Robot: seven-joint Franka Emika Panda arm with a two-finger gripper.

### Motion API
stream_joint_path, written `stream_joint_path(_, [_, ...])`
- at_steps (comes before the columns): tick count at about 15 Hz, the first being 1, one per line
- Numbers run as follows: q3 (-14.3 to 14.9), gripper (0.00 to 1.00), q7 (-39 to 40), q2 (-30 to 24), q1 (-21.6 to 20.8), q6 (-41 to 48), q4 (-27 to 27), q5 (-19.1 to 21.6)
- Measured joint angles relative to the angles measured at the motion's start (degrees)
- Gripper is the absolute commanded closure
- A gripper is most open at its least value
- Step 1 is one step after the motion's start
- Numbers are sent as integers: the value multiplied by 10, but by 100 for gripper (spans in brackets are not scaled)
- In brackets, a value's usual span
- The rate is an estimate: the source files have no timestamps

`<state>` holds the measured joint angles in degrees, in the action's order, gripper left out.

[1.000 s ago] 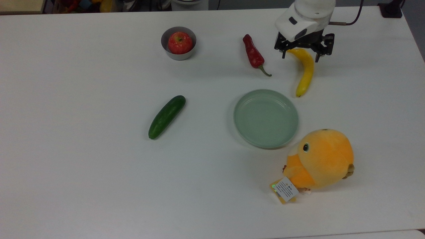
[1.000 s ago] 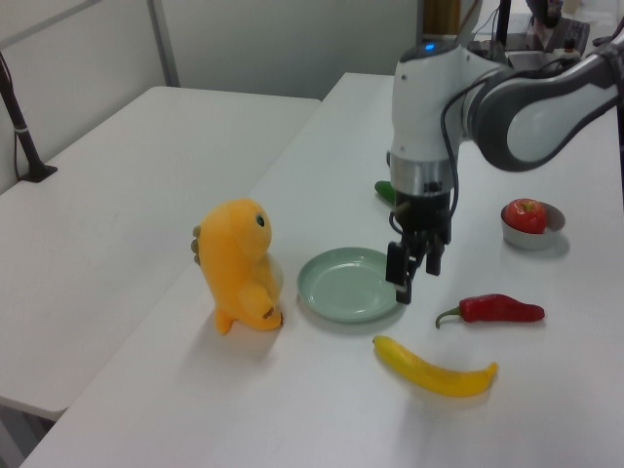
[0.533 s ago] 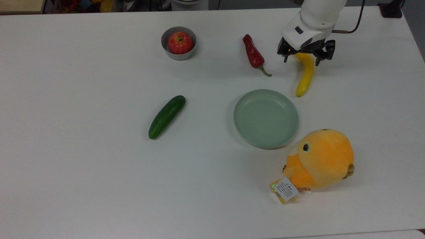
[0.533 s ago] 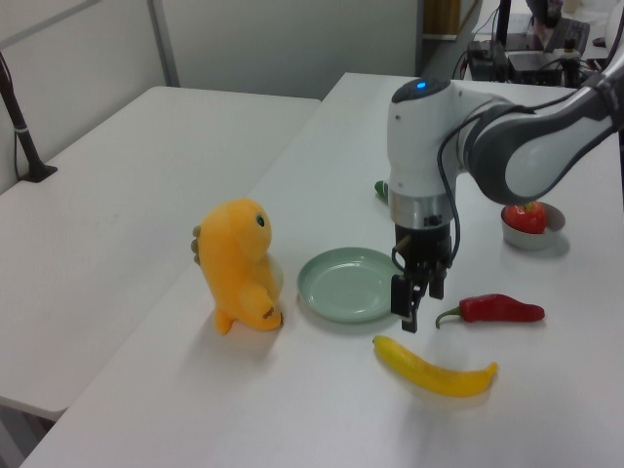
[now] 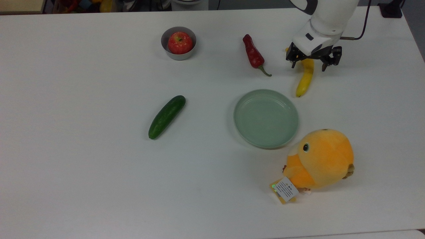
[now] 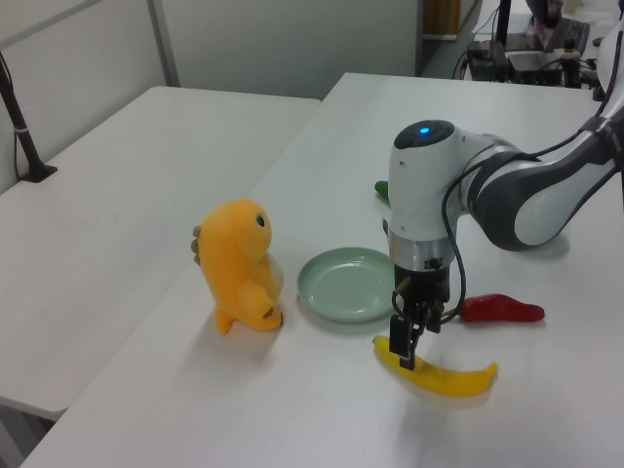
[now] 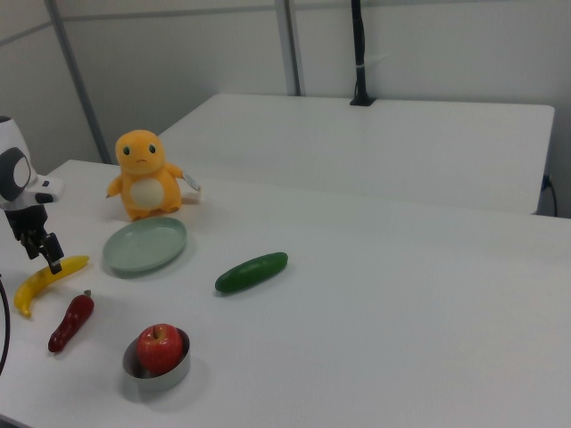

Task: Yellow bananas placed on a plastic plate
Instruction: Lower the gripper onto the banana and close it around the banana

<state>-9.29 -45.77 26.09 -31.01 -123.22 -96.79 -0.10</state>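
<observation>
Claw [image 5: 313, 64] open astride banana [image 5: 304, 81]; plate [image 5: 265, 118] bare; grey bowl [image 5: 178, 43] holds apple [image 5: 180, 42]

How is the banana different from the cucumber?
The banana is bright yellow; the cucumber is dark green. The banana is curved and thins to a tip, while the cucumber is nearly straight with rounded ends. The banana lies under the end effector, close to the plate; the cucumber lies alone, farther from the plate on the top view's left. Both are long and lie flat on the white table.
</observation>
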Motion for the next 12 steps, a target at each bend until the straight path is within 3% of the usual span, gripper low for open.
stream_joint_path(8, [0,0,0,13,0,-8,1,-10])
stream_joint_path(9, [-1,15,0,15,0,-8,1,-12])
stream_joint_path(10, [-1,44,0,17,0,-8,1,-15])
stream_joint_path(12, [-4,82,0,21,0,-9,1,-21])
